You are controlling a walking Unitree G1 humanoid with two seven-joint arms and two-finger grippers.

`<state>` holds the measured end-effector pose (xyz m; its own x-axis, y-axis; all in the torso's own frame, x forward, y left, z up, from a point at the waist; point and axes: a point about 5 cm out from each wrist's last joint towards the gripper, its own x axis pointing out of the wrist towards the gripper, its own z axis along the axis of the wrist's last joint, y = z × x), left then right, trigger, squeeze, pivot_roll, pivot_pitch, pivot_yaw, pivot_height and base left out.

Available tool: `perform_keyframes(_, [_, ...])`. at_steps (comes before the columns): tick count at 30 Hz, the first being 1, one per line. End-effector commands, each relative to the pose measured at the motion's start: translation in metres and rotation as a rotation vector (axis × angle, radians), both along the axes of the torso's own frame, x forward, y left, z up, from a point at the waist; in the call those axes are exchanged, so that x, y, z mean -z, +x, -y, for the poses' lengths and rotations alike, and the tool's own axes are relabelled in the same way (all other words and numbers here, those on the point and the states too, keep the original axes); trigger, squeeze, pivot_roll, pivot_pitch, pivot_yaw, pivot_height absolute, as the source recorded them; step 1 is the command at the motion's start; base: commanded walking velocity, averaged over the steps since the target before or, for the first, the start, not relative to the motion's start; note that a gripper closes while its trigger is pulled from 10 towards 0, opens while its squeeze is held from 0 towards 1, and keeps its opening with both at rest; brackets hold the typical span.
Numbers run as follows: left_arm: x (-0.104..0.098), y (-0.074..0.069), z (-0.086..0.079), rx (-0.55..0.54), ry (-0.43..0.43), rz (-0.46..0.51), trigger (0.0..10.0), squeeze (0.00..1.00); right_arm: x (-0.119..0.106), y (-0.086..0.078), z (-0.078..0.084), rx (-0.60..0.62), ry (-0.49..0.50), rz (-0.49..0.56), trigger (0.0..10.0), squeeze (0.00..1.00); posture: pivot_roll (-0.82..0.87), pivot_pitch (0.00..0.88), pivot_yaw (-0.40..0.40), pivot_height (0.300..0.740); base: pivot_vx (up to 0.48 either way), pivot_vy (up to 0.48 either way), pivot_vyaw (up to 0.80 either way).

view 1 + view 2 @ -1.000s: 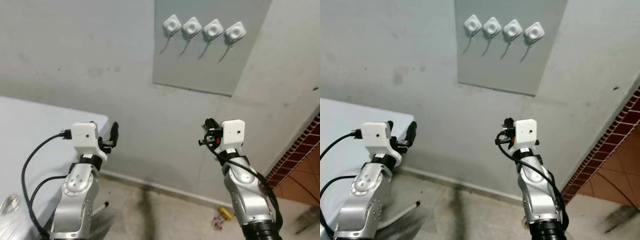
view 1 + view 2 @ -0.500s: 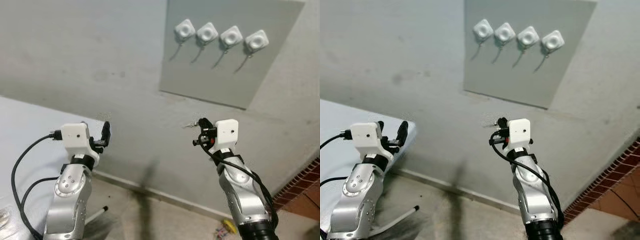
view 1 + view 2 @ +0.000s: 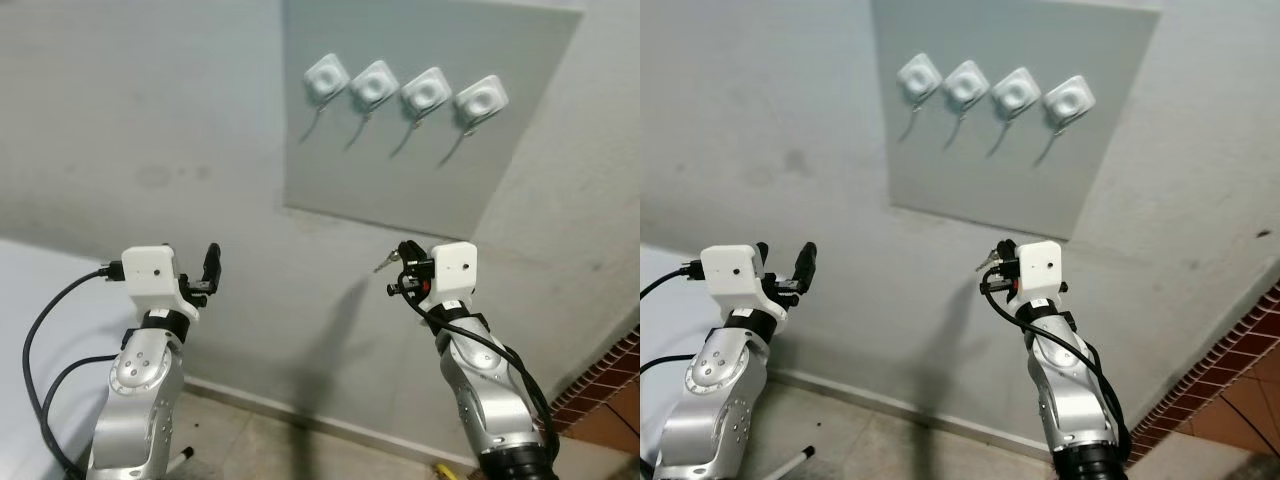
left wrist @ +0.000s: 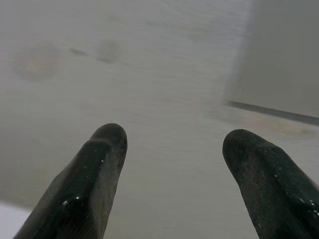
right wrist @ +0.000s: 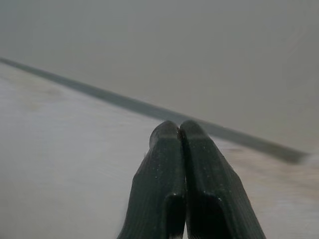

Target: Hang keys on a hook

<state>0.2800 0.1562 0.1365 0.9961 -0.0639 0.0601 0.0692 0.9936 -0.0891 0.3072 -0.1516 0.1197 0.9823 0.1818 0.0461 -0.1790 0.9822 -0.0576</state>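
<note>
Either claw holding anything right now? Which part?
Right claw is shut, with a small metal bit, likely the keys, poking out beside its tip; grip point can't be told. Left claw is open, holding nothing.

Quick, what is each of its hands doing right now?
Left gripper: open, holding nothing.
Right gripper: fingers pressed shut; something small and metallic, perhaps keys, sticks out beside it.

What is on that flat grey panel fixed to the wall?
The flat grey panel carries four white hooks in a row, all bare. Whatever lies behind it is covered.
</note>
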Motion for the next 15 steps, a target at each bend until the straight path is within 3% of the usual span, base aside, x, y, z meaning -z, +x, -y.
perform_keyframes(1, [-0.006,-0.001,-0.008,-0.019,0.025,0.026,10.0,0.00,-0.009,0.002,-0.009,-0.040,0.011,0.036,10.0,0.00,-0.06,0.000,-0.028,0.740,0.000,0.000,0.00])
perform_keyframes(15, [-0.036,0.009,0.021,0.191,0.135,0.142,10.0,0.00,-0.054,0.029,-0.023,-0.197,-0.008,0.158,10.0,0.00,-0.04,0.000,-0.053,0.740,0.000,0.000,0.00])
